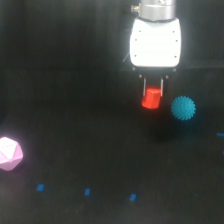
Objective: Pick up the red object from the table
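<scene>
1. Sitting at the far left edge, a pale pink faceted polyhedron rests on the flat black matte table, well apart from everything else.
2. Small blue marks dot the near part of the table.
3. Right of centre, the white gripper is clenched on the small bright red stubby faceted cylinder, which looks lifted clear of the table. It seems light and rigid; flat opposite facets suit the pinch, though smooth plastic may slip.
4. Just right of it sits a cyan spiky ball.

Matt black table, glossy red object, spiky cyan ball.
</scene>
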### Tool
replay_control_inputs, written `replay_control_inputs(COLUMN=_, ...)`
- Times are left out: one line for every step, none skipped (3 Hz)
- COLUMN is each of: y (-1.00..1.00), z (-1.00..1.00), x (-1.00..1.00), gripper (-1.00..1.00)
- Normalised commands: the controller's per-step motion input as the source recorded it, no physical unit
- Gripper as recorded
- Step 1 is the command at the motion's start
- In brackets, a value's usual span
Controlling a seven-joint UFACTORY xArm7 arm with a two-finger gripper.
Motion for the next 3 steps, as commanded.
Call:
replay_control_inputs(y=-0.05, z=-0.03, x=0.07, gripper=-1.0)
replay_control_inputs(y=-0.81, z=-0.01, x=0.16, gripper=-1.0)
replay_control_inputs(y=-1.0, z=-0.15, x=-0.13, gripper=-0.9)
